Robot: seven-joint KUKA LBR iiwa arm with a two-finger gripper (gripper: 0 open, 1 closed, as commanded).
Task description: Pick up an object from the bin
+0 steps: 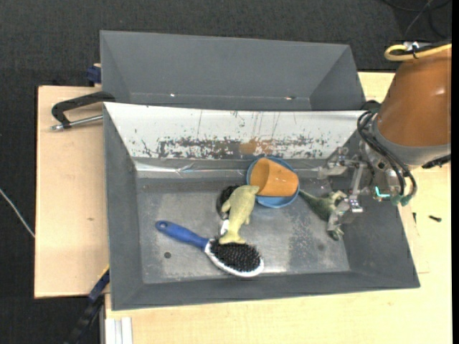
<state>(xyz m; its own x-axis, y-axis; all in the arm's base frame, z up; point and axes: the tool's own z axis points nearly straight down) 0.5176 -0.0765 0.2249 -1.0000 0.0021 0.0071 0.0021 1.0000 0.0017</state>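
Note:
My gripper [330, 201] is low over the right side of the bin floor and stands open, one finger toward the back wall and the other toward the front. A small dark green thing [316, 201] lies on the floor with its right end at the gap between the fingers; nothing is clasped. Just left of it an orange cup [275, 178] lies tipped in a blue bowl [276, 200].
A yellow-green soft toy [239, 206] lies mid-bin over a dark item. A hairbrush with a blue handle [215, 248] and black bristles rests toward the front. The arm with its orange cover reaches in over the right rim.

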